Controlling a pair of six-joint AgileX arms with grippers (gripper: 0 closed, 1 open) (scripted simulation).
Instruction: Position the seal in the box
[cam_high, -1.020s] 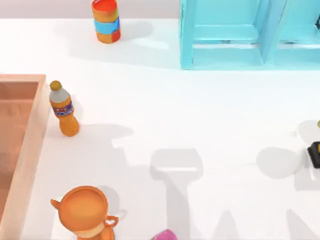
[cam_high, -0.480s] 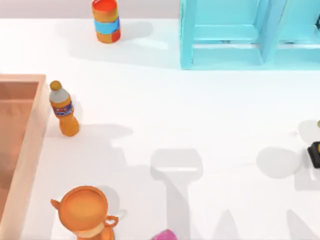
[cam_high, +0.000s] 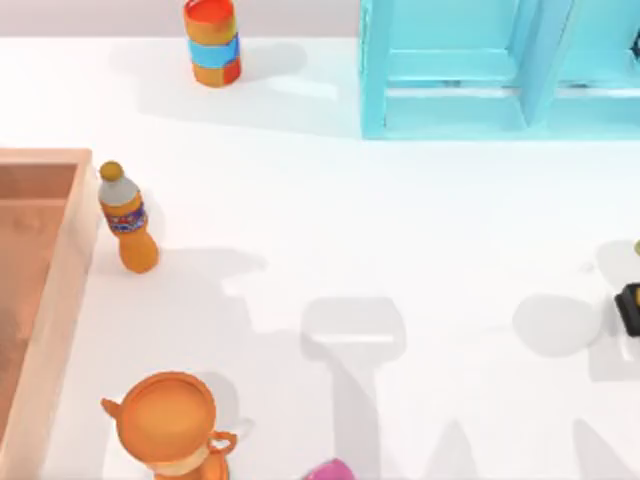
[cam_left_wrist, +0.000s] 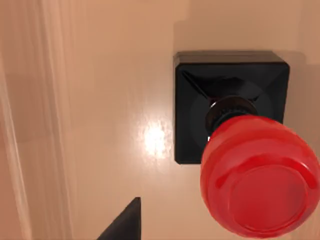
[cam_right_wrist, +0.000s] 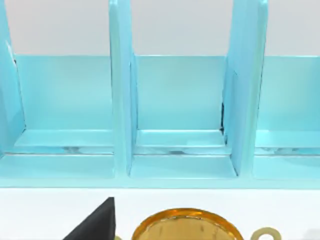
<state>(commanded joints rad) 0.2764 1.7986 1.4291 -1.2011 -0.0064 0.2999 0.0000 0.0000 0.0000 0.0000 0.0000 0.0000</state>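
**A:** Left wrist view: the seal (cam_left_wrist: 235, 145) stands upright on the salmon floor of the box (cam_left_wrist: 100, 100), directly below your left fingers. Black square base flat on the floor, red knob pointing straight up at the camera. Long axis is vertical, in line with the approach.

**B:** Are the left fingers gripping it?

**A:** You can't tell from this. One dark finger tip (cam_left_wrist: 125, 222) pokes in at the frame edge, apart from the seal, nothing touching the knob or the base. The other tip is out of frame, so open or closed is unknown.

**B:** So placed?

**A:** My read: yes, the seal sits inside the box, with a box wall running off to one side of it, near but not touching. If you're clear of it, the next move is a straight lift along the knob axis. Any sideways drift risks clipping the knob and tipping it.

**B:** Right arm?

**A:** Parked. Its wrist view has one dark finger tip (cam_right_wrist: 97, 222) just in frame, a gold round thing (cam_right_wrist: 187, 225) just beyond it, then the cyan shelf unit (cam_right_wrist: 175, 100) farther out. Finger state there: can't tell either. It's well apart from the box, so the left arm is the nearer one.

**B:** Top view?

**A:** Box wall (cam_high: 60, 290) at the left edge of the surface, orange bottle (cam_high: 125, 217) just beside it outside.
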